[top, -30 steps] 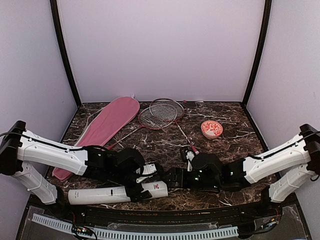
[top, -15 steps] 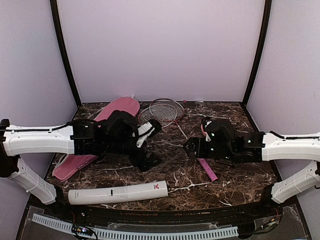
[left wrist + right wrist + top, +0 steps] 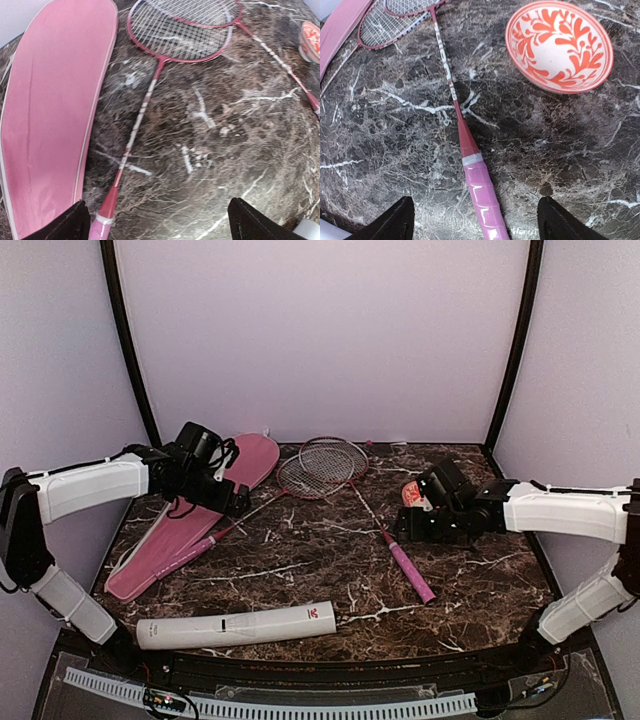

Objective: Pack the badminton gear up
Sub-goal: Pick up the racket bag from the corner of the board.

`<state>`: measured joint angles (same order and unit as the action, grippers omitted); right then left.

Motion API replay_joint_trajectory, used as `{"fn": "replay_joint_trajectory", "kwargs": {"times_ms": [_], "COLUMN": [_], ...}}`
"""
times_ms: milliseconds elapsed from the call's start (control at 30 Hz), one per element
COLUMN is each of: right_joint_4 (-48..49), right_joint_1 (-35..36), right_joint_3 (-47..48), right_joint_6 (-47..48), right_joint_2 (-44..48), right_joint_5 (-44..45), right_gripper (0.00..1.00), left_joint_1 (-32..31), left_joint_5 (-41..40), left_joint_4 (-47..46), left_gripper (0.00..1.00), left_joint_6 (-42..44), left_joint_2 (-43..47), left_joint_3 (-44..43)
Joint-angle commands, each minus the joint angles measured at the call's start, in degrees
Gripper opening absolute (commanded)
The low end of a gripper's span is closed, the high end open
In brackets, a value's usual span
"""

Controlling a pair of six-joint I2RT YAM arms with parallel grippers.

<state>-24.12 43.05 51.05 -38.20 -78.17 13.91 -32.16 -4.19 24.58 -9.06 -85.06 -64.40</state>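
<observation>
Red-patterned white bowl [image 3: 559,46] upright on dark marble table [image 3: 395,125].

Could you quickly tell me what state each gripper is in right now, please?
Left gripper: open, holding nothing.
Right gripper: open, holding nothing.
</observation>
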Motion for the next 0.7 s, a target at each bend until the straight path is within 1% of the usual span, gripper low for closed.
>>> {"fn": "replay_joint_trajectory", "kwargs": {"times_ms": [0, 67, 133, 200, 267, 400, 533, 667], "right_joint_4": [1.51, 2.65, 3.66, 4.00, 4.31, 4.52, 5.15, 6.64], "right_joint_1": [-0.24, -0.24, -0.24, -0.24, -0.24, -0.24, -0.24, -0.29], "right_joint_3": [-0.48, -0.11, 0.44, 1.15, 1.80, 2.54, 3.22, 3.32], "right_joint_6": [-0.73, -1.42, -2.35, -3.24, -3.72, -4.40, -4.74, -5.25], "right_joint_2": [-3.15, -4.52, -5.76, -6.54, -6.89, -6.74, -6.73, -6.98], "right_joint_5": [-4.33, -6.25, -7.52, -8.03, -8.28, -7.34, -7.06, -7.76], "right_gripper": [0.81, 0.78, 0.73, 0.72, 0.72, 0.71, 0.71, 0.71], "left_joint_1": [6.25, 8.19, 8.98, 9.05, 9.13, 9.16, 9.16, 9.17], "left_joint_5": [-0.26, -1.91, -3.28, -4.53, -5.11, -7.29, -11.08, -12.22], "left_joint_4": [0.13, -1.47, -2.20, -2.06, -1.08, -1.43, -3.26, -4.34], "left_gripper": [0.98, 0.94, 0.86, 0.72, 0.62, 0.59, 0.58, 0.57], "left_joint_6": [0.85, 2.47, 4.66, 7.03, 8.25, 10.00, 11.93, 12.75], "left_joint_2": [-2.20, -3.61, -6.80, -10.51, -14.30, -18.45, -19.17, -19.24], "left_joint_3": [2.61, 2.39, 1.19, -0.46, -2.38, -3.45, -2.86, -2.76]}}
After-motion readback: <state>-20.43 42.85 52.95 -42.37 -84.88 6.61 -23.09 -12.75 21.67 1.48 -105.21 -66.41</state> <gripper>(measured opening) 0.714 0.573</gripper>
